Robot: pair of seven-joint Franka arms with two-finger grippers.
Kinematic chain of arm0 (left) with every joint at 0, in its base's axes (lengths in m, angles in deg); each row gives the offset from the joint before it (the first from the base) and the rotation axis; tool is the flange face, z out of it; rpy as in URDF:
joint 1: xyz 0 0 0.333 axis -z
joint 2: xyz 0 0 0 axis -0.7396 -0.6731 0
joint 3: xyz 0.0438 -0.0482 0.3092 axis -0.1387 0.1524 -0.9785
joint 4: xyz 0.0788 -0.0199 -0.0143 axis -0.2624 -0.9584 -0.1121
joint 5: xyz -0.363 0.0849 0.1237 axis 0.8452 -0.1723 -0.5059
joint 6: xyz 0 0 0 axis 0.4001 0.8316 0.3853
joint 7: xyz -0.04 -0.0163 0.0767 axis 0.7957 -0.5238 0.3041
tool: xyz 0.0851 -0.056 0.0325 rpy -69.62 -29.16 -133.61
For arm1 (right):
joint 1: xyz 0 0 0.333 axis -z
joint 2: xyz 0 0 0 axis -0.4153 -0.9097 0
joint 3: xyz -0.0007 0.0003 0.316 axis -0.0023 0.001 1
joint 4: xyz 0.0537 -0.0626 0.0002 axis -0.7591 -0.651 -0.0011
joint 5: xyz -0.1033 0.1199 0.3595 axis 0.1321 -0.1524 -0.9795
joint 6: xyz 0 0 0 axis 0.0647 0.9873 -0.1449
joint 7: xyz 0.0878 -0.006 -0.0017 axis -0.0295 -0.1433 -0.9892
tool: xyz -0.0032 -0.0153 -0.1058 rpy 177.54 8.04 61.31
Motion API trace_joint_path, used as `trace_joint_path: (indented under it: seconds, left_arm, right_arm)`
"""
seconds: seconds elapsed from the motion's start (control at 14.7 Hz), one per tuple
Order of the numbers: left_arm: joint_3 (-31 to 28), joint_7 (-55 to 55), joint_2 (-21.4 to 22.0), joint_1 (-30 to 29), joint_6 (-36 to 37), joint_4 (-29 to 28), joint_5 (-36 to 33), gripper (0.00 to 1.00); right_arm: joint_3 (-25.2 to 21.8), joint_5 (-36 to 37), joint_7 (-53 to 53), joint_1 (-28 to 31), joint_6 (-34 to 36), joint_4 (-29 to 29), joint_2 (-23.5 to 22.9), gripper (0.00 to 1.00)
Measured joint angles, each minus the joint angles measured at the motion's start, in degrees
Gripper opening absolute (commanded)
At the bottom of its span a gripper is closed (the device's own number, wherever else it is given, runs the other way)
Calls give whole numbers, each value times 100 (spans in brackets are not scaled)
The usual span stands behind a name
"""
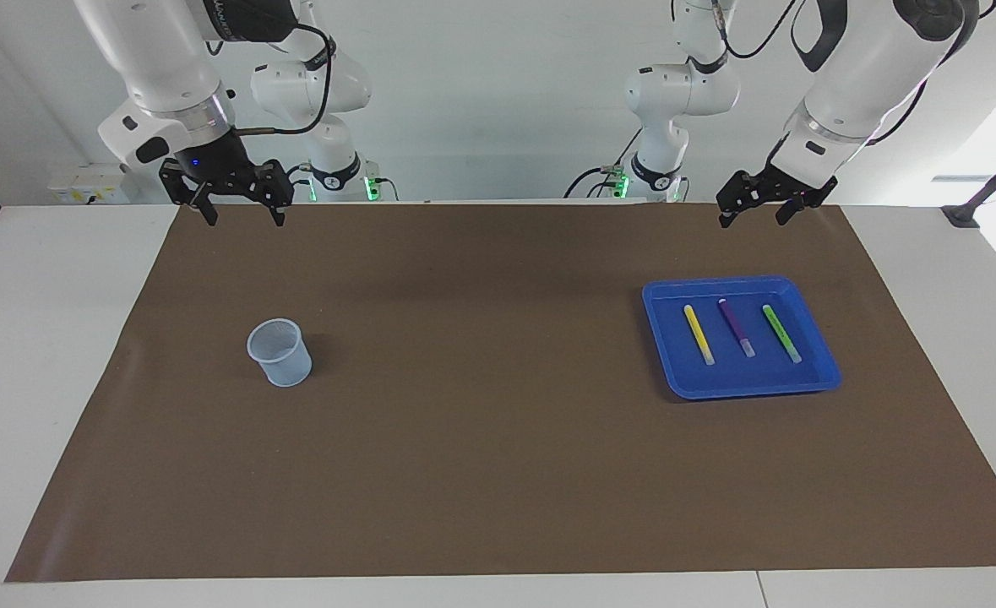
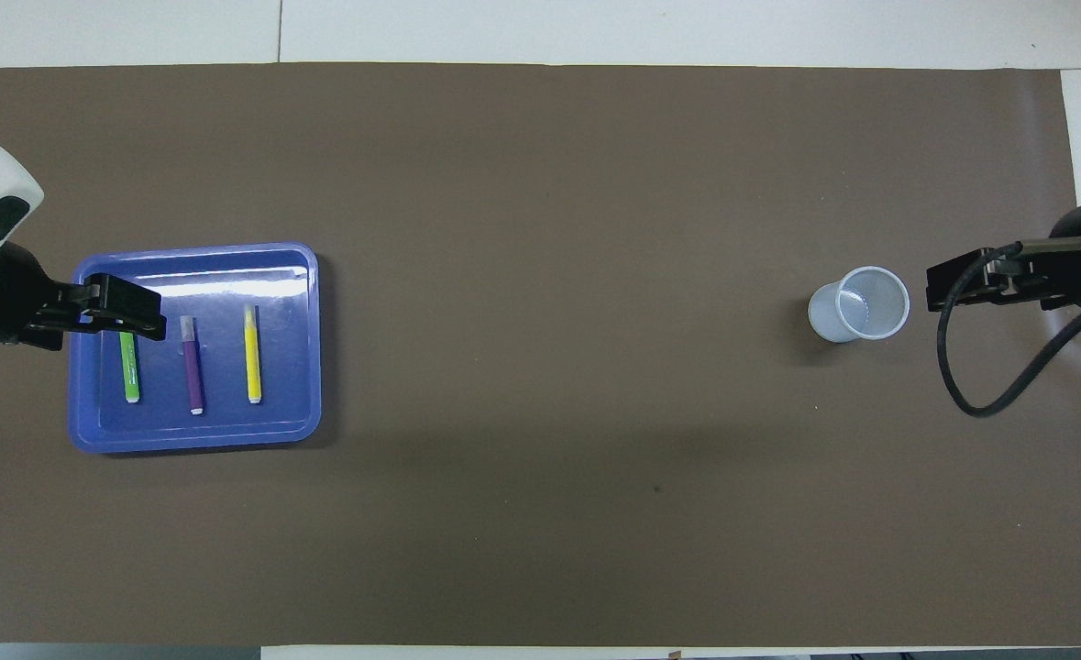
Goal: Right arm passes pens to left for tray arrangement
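Facing view, pens: yellow pen [image 1: 699,334], purple pen [image 1: 736,327] and green pen [image 1: 781,333] lie side by side, apart, in the blue tray [image 1: 675,384] at the left arm's end of the table.
Left gripper [image 1: 760,206]: raised, released, empty.
Right gripper [image 1: 238,201]: raised, released, empty, waiting.
Cup [image 1: 280,352]: near the right arm's end, upright.
Risk: little; a low sweep by either arm could nudge the tray or tip the cup.

A shallow bright blue tray [image 1: 819,371] is sitting at the left arm's end of the desk. Three slim pens are lying flat in it, side by side and apart: yellow pen [image 1: 699,334], purple pen [image 1: 736,326], green pen [image 1: 781,333], whitish ends pointing away from the robots.
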Motion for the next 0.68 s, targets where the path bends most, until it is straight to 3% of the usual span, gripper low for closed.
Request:
trace_joint_path:
  seconds: [0.2, 0.68]
  left_arm:
    - [4, 0, 4, 1, 332, 453, -1, 100]
    - [19, 185, -103, 2, 338, 460, -54, 100]
  right_arm:
    - [0, 0, 0, 0, 0, 0, 0, 100]
    - [0, 0, 0, 0, 0, 0, 0, 100]
